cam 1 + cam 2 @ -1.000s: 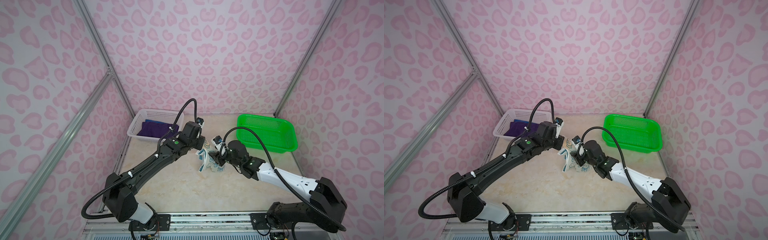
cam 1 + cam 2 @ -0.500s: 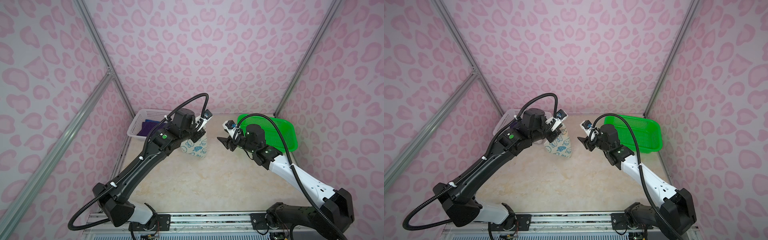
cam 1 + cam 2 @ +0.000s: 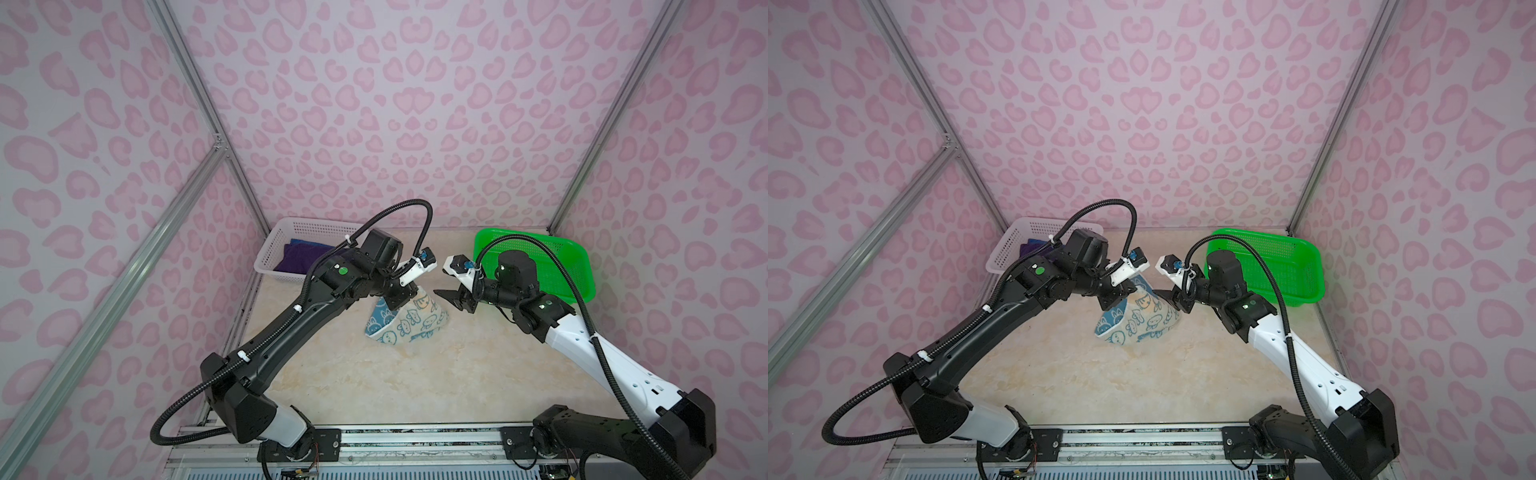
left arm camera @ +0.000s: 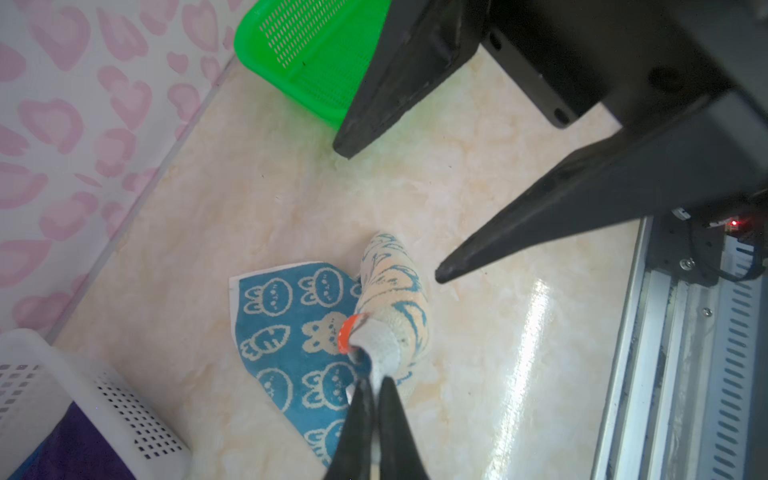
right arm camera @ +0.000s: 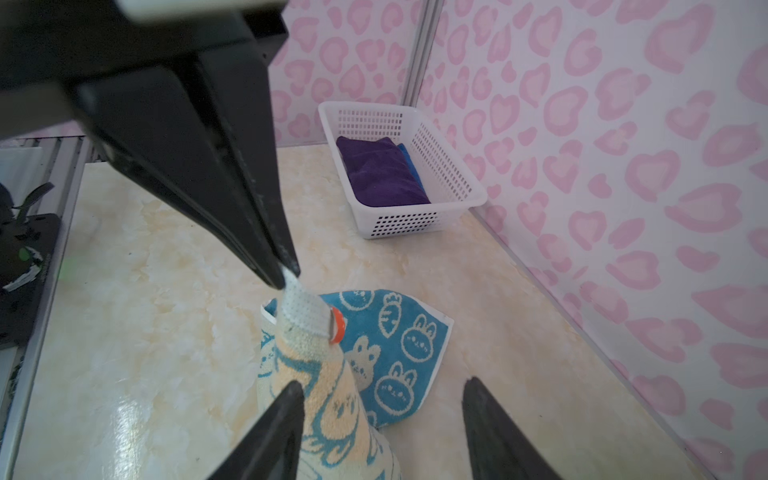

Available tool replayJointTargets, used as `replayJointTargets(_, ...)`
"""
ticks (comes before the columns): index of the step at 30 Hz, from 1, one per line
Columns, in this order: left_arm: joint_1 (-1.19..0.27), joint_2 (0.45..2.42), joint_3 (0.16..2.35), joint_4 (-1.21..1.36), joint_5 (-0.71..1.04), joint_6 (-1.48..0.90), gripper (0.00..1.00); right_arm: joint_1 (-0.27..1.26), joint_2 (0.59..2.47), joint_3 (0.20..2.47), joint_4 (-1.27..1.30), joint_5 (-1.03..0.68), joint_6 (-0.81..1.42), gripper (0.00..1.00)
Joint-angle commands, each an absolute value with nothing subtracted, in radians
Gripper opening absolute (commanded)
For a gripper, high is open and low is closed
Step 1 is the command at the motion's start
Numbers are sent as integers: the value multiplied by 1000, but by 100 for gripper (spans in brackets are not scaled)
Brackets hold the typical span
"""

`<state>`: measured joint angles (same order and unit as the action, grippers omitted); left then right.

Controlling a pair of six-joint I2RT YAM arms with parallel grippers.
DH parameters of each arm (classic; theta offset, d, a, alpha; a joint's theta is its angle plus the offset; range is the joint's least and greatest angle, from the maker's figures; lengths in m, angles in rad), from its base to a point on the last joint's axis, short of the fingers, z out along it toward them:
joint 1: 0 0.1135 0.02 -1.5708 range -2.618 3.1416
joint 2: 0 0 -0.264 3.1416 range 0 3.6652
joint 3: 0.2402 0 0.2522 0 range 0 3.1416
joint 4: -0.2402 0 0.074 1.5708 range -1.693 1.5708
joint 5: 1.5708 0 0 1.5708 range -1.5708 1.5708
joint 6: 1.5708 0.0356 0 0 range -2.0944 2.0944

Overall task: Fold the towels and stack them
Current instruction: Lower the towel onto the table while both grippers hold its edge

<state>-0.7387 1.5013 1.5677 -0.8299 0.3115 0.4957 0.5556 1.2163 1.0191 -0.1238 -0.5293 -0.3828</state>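
The left gripper (image 4: 372,382) is pinched tight on the corner tab of the teal rabbit towel (image 3: 409,326), which hangs as a cone (lower edge resting on the table (image 3: 374,382)) near the middle. At the towel's 3 o'clock the right gripper (image 3: 455,299) stands with its jaws apart, empty. The purple towel (image 5: 380,174) and the blue towel (image 5: 409,162) lie in the white basket (image 3: 270,253) at 10 o'clock.
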Motion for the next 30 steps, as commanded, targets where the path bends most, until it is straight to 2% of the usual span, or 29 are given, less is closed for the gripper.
replayJointTargets(1,-747,1493,1531,-846,286,478,3,575,1249,1040,-197,-618,-471,60)
replayJointTargets(7,-763,1453,1412,-799,223,418,3,643,1382,1114,-305,-646,-559,60)
replayJointTargets(10,-768,1387,1274,-670,189,336,3,662,1448,1115,-304,-685,-554,60)
replayJointTargets(14,-774,1272,1061,-473,176,153,3,666,1508,1091,-259,-645,-503,59)
replayJointTargets(20,-776,1122,782,-226,144,-109,3,652,1504,1036,-231,-592,-503,60)
replayJointTargets(25,-778,1118,685,-187,142,-264,3,636,1491,1000,-199,-547,-568,60)
replayJointTargets(30,-792,1133,631,-155,147,-318,3,620,1528,1061,-317,-666,-786,61)
